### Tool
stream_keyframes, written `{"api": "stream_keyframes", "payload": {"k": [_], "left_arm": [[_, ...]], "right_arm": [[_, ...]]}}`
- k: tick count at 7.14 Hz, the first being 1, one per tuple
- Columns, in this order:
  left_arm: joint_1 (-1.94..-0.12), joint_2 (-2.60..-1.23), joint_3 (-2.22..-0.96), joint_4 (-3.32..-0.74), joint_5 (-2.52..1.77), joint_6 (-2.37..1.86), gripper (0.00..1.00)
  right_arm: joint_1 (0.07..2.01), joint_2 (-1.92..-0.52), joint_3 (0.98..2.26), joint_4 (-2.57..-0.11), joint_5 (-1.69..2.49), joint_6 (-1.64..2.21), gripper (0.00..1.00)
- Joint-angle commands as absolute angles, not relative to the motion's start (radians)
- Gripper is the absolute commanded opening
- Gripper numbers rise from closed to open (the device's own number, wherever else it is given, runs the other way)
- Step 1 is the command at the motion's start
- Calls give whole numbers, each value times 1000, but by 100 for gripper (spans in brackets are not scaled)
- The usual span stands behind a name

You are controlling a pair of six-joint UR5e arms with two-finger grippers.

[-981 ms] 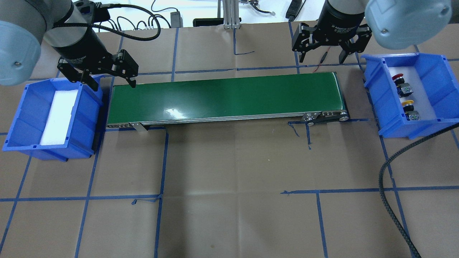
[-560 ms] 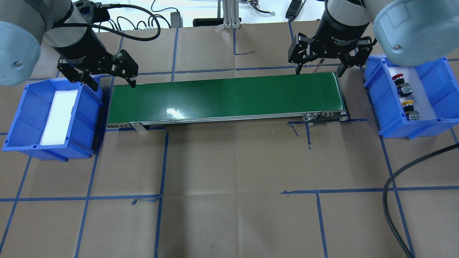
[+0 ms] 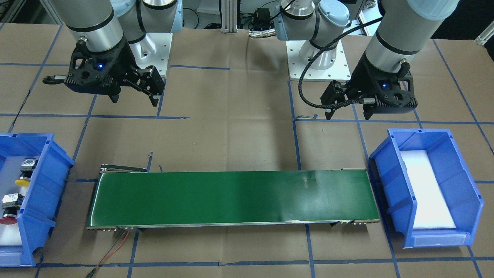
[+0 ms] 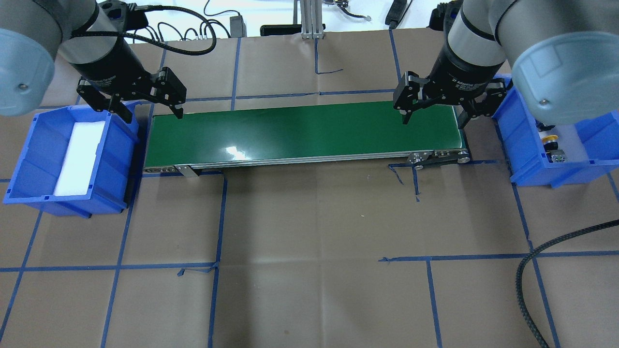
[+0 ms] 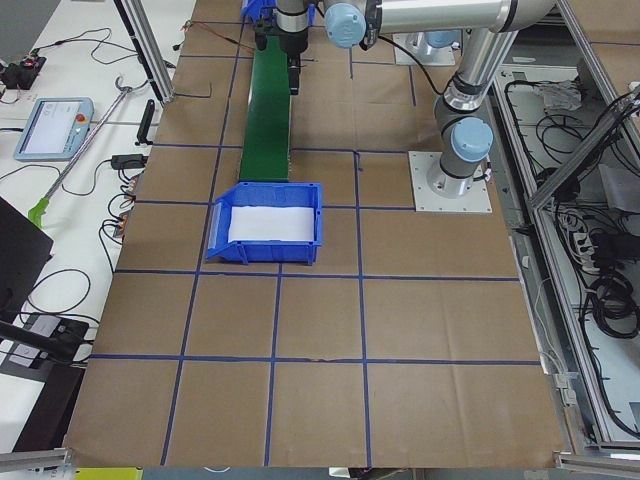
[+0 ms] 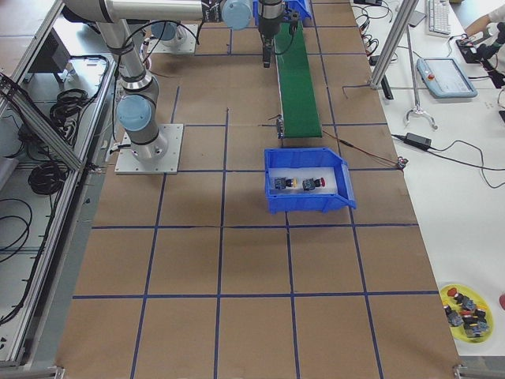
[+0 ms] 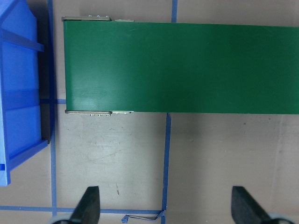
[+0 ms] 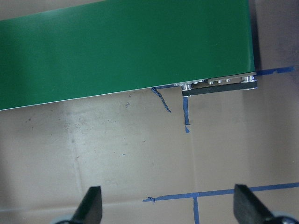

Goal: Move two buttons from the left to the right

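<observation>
The right gripper (image 4: 435, 122) hangs high with its jaws spread wide and nothing between them. Its wrist view shows bare table paper (image 4: 314, 217) under the fingertips and the end of the green belt (image 3: 231, 197) just ahead of them, with nothing on it. Out past the outer finger stands the right bin (image 3: 42, 185). Both buttons lie in it on white padding, the yellow button (image 3: 25, 172) beside the red button (image 3: 9, 210), not touching. The left gripper (image 4: 152, 115) is likewise wide open and empty, with the belt's other end ahead of its jaws. Just outside its outer finger is the left bin (image 3: 393, 181), which holds only a white foam pad (image 3: 424, 189). I judge the carrying finished, so the step in hand is a clean withdrawal. To do it well, each arm should rise straight before it swings, with its jaws wide, so no finger clips a bin wall or jolts the buttons. Neither arm should reach into the right bin again.
</observation>
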State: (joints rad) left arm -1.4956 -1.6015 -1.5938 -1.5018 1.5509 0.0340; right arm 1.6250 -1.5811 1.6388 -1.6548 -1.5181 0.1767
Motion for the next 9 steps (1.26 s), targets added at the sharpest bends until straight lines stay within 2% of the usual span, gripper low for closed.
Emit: {"api": "stream_keyframes", "payload": {"k": [1, 9], "left_arm": [[-1496, -1601, -1594, -1502, 1551, 34, 99], [-1496, -1601, -1594, -1502, 1551, 34, 99]], "right_arm": [[1626, -1572, 1644, -1655, -1511, 178, 100], [1625, -1588, 1644, -1644, -1514, 178, 100]]}}
